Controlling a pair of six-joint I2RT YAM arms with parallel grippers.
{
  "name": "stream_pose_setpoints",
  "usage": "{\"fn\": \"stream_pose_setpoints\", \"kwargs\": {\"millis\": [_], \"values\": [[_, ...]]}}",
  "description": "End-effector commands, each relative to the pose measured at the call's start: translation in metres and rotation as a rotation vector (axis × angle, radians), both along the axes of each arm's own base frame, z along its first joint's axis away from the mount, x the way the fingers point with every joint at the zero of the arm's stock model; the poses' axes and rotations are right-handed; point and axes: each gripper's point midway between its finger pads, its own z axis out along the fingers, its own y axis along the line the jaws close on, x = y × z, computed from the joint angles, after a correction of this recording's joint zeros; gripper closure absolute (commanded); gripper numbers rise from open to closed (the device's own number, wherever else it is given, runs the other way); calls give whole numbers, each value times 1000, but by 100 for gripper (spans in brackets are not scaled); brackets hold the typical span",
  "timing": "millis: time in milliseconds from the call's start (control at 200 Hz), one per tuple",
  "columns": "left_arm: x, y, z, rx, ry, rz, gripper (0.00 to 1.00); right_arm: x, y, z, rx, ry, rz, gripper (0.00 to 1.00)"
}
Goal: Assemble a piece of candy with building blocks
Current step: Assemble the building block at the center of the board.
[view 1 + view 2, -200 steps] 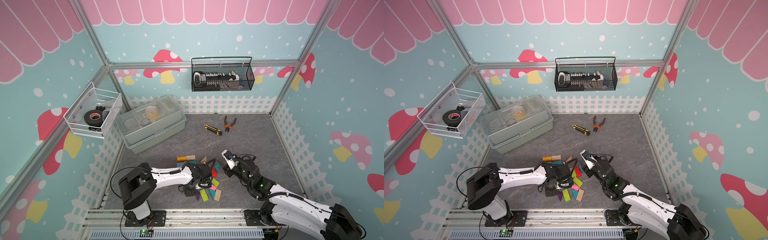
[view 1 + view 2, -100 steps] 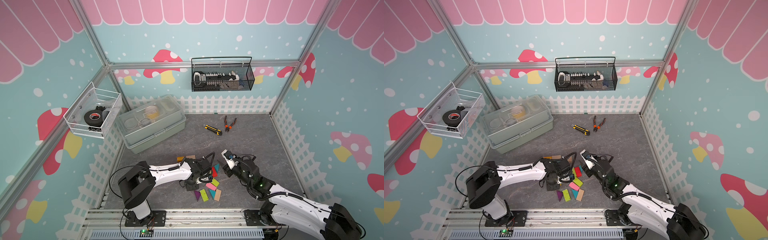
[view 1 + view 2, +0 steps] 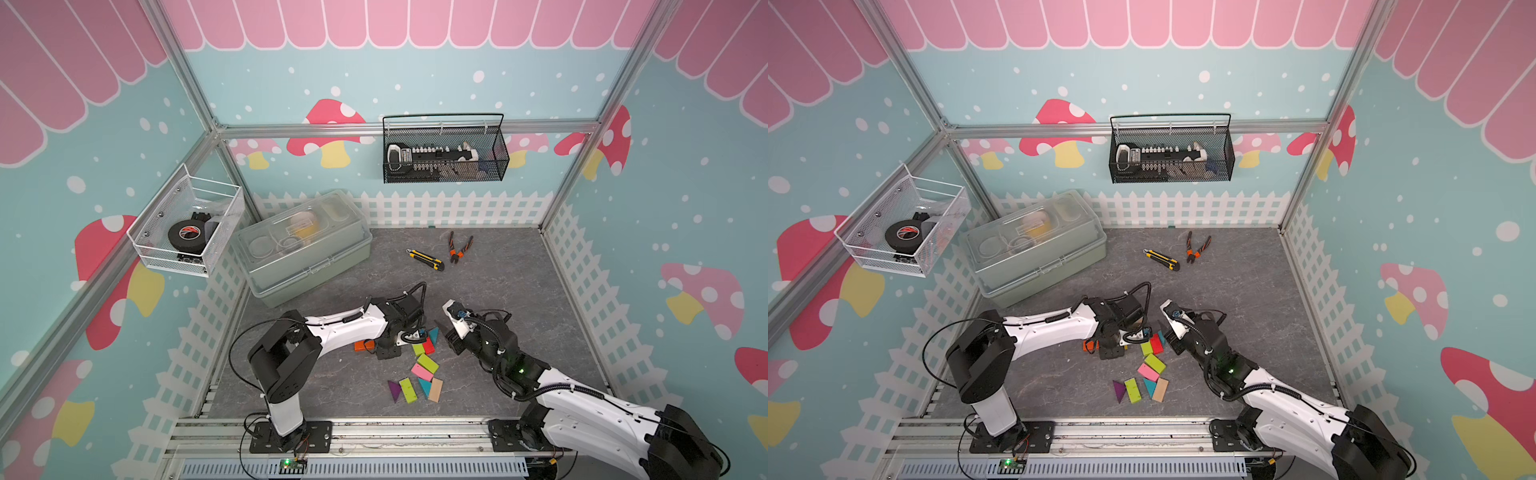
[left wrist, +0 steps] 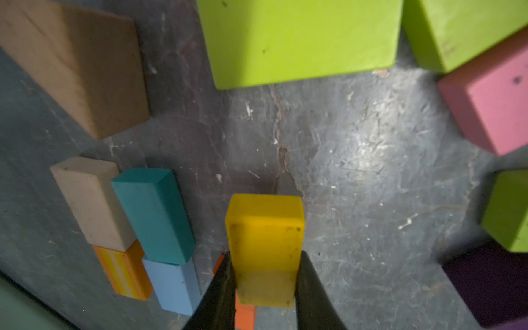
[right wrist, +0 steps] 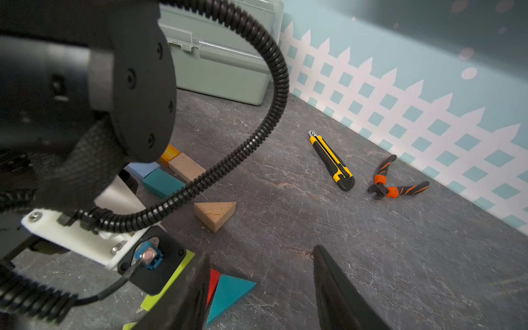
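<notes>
On the far left I see the grey-green storage box (image 3: 303, 245) against the back fence, shut and well clear of the work. My left gripper (image 4: 264, 288) is down over the middle of the floor (image 3: 498, 291) with its jaws clamped on a yellow block (image 4: 264, 243), which sticks out past the black fingers (image 4: 220, 291). Through the left wrist camera I see a tan block (image 4: 91, 203), a teal block (image 4: 154, 214), a striped orange block (image 4: 123, 271) and a pale blue block (image 4: 174, 285) packed touching one another beside the held piece. An orange block (image 3: 364, 345) shows just left of that gripper in a top view. Nearer to me lie a pink block (image 3: 422, 372), lime-green blocks (image 3: 407, 390), a purple wedge (image 3: 393, 390), a teal wedge (image 3: 424, 386) and a plain tan slab (image 3: 435, 389), loosely grouped. Just to the right, a red block (image 3: 428, 345) and a second teal wedge (image 5: 228, 291) sit close by my right gripper (image 5: 261, 288), whose jaws stand apart with nothing between them. A tan wedge (image 5: 215, 214) lies alone farther back. Just right of centre, the utility knife (image 3: 424, 259) and pliers (image 3: 459, 247) lie near the back fence.
</notes>
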Motion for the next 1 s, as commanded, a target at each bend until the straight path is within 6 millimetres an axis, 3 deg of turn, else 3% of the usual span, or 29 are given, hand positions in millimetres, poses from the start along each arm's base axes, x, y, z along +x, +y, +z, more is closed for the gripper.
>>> {"fn": "stream_pose_setpoints", "kwargs": {"millis": [0, 250, 996], "values": [[4, 0, 1, 23, 16, -61, 82, 2, -2, -2, 9, -5, -15, 42], [10, 10, -4, 53, 39, -62, 82, 2, -3, -2, 7, -7, -19, 42], [19, 14, -14, 67, 80, -56, 78, 2, -4, -4, -3, -7, -20, 42]]}}
